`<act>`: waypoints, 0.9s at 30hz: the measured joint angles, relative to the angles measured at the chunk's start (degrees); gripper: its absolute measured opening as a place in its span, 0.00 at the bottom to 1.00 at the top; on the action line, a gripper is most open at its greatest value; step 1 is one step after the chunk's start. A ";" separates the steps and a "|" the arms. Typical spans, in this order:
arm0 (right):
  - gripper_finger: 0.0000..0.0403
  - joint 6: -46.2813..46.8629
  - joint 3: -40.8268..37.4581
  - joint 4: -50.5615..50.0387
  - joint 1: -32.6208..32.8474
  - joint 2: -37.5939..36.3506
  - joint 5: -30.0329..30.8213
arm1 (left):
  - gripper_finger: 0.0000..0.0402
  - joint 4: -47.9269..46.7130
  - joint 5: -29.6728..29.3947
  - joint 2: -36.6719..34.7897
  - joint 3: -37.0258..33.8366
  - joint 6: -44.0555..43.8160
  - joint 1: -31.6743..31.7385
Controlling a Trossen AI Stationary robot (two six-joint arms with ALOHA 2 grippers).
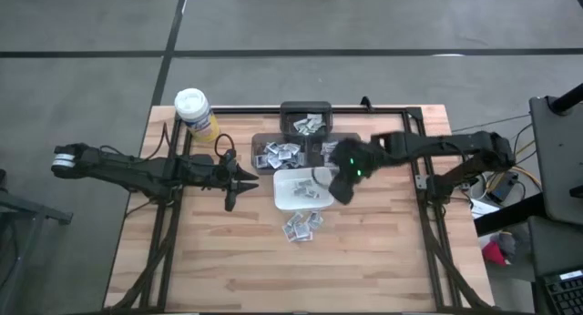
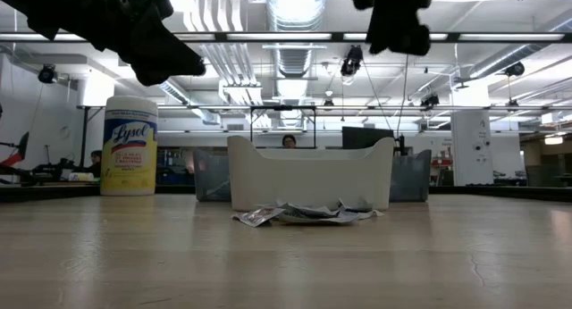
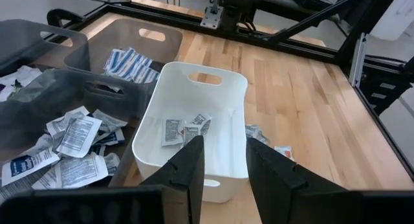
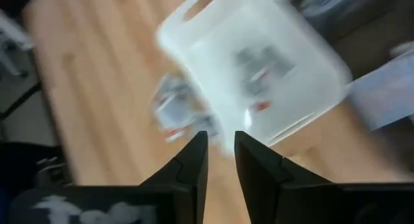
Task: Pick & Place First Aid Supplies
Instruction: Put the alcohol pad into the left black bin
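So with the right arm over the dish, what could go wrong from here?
1. The right hand hangs at the dish's edge; coming down, it could catch the rim and shove the dish.
2. Loose packets lie on the table against the dish; a shifted dish would scatter them.
3. The left hand waits close beside the dish, so the arms could collide if both reach in.
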 joint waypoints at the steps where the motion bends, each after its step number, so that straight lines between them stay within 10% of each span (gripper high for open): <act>1: 0.18 2.13 0.04 0.03 1.97 -0.08 0.12 | 0.27 0.00 0.01 0.00 0.02 0.23 0.00; 27: 0.17 53.16 -0.02 2.71 23.32 13.82 11.77 | 0.27 -0.08 -0.02 0.01 0.00 -0.04 0.00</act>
